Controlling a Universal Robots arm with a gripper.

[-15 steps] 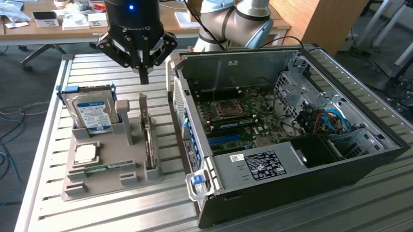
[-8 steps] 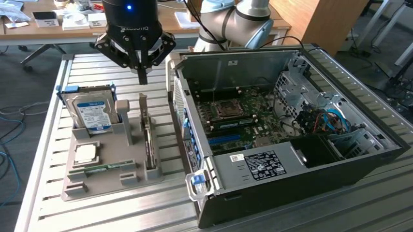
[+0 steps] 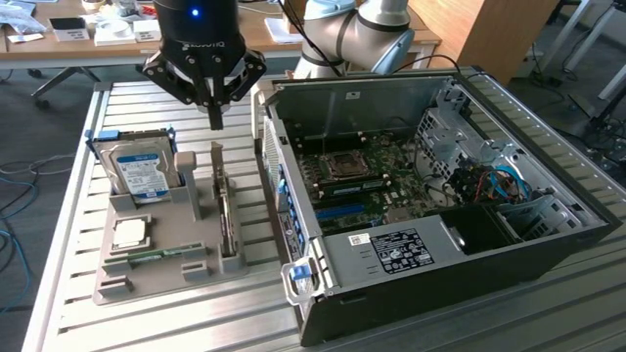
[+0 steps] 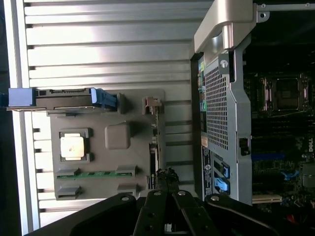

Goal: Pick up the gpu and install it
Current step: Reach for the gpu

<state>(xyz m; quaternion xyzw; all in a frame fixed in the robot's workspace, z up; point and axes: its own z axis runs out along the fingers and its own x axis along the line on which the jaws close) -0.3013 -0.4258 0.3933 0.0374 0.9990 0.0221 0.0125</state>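
Gripper (image 3: 215, 121) pinched shut and empty, hovering over the far end of the parts tray (image 3: 157, 284); gpu (image 3: 227, 220) untouched in its slot.
Nearest on the tray are the memory stick (image 3: 157, 255) and then the CPU (image 3: 130, 233). The gpu stands on edge along the tray side closest to the open computer case (image 3: 440, 220). The hard drive (image 3: 145, 172) stands upright further back. The fingertips hang above the gpu's far end, apart from it. A cluttered desk (image 3: 39, 48) lies beyond.
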